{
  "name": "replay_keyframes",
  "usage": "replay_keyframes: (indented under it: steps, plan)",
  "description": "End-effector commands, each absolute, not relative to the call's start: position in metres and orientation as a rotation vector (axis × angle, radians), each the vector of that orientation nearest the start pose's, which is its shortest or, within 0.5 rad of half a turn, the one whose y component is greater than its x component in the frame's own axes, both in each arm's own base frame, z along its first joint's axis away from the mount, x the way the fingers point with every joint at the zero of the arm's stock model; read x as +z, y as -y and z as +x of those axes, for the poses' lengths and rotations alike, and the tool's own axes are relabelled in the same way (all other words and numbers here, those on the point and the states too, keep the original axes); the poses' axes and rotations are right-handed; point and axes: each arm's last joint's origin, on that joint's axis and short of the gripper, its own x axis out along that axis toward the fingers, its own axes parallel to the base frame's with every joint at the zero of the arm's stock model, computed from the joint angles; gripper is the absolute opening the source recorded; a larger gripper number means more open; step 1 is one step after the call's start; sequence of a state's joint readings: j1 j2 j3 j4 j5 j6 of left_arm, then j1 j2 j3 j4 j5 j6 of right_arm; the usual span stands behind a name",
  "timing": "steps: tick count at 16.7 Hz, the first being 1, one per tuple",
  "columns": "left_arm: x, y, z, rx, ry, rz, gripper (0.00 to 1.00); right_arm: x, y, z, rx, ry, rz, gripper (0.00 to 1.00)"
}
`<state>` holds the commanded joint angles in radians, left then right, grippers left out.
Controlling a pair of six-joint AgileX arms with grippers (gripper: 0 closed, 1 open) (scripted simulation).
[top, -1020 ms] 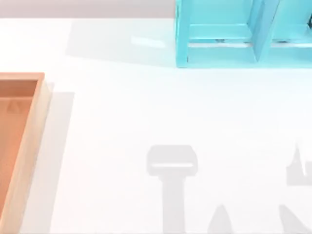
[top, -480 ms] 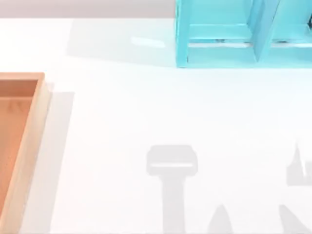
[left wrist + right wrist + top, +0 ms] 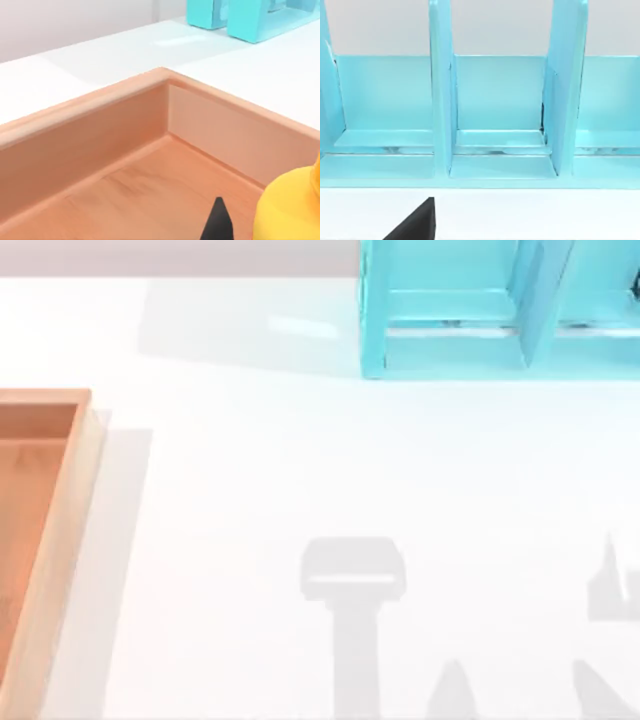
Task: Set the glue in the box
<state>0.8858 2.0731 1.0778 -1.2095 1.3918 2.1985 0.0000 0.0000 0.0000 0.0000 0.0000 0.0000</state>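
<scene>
Left wrist view: glue (image 3: 287,210) beside pincer (image 3: 218,222)

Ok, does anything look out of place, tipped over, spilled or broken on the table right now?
Nothing stands out. The box sits flat at the table's left edge, the turquoise shelf stands at the far side, and the glue is over the box floor by the left gripper's fingertip.

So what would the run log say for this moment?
glue: over box floor, beside left jaws | right arm: facing turquoise shelf | step: placing
</scene>
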Motion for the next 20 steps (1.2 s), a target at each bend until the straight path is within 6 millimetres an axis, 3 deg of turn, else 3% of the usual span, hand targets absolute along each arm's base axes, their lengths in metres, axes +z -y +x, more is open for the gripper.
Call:
replay_keyframes:
  steps: [7,12,16,20]
  plan:
    - [0.089,-0.206,0.230,-0.763,-0.126,0.111,0.00,0.160,0.001,0.106,0.000,0.000,0.000,1.00]
    - [0.085,-0.185,0.235,-0.803,-0.127,0.061,0.00,0.160,0.001,0.106,0.000,0.000,0.000,1.00]
    - [0.085,-0.185,0.235,-0.804,-0.128,0.060,0.00,0.160,0.001,0.106,0.000,0.000,0.000,1.00]
    - [0.085,-0.185,0.235,-0.804,-0.128,0.060,0.30,0.160,0.001,0.106,0.000,0.000,0.000,1.00]
